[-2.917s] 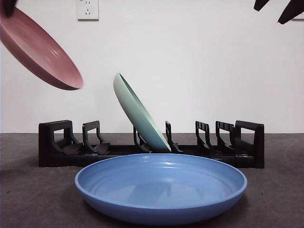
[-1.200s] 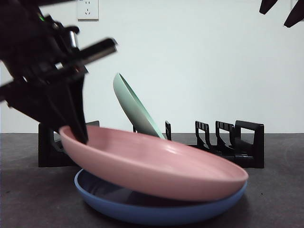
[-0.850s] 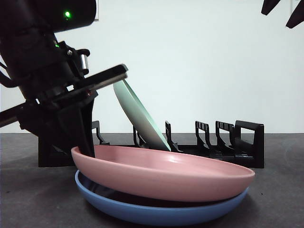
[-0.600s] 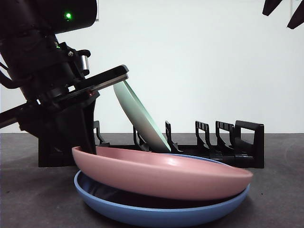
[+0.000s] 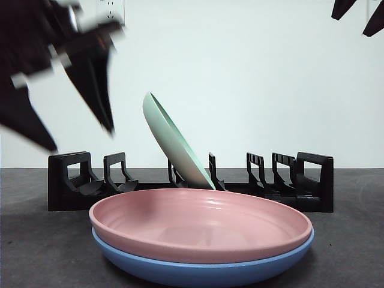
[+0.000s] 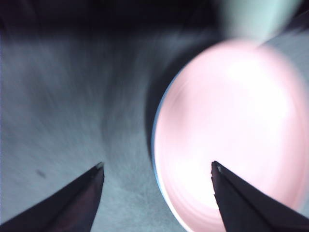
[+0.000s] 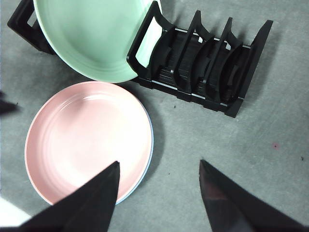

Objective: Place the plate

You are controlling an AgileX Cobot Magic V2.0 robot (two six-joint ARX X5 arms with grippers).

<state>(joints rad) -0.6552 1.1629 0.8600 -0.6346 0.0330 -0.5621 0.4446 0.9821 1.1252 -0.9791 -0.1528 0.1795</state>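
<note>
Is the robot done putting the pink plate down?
Looks done: the pink plate sits nested in the blue plate, flat, with nothing holding it. The left gripper hangs above, jaws open and empty. The right gripper waits, open. The green plate leans in the rack.

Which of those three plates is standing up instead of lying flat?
The green plate, leaning in the black rack. The pink plate lies flat, stacked on the blue plate.
</note>
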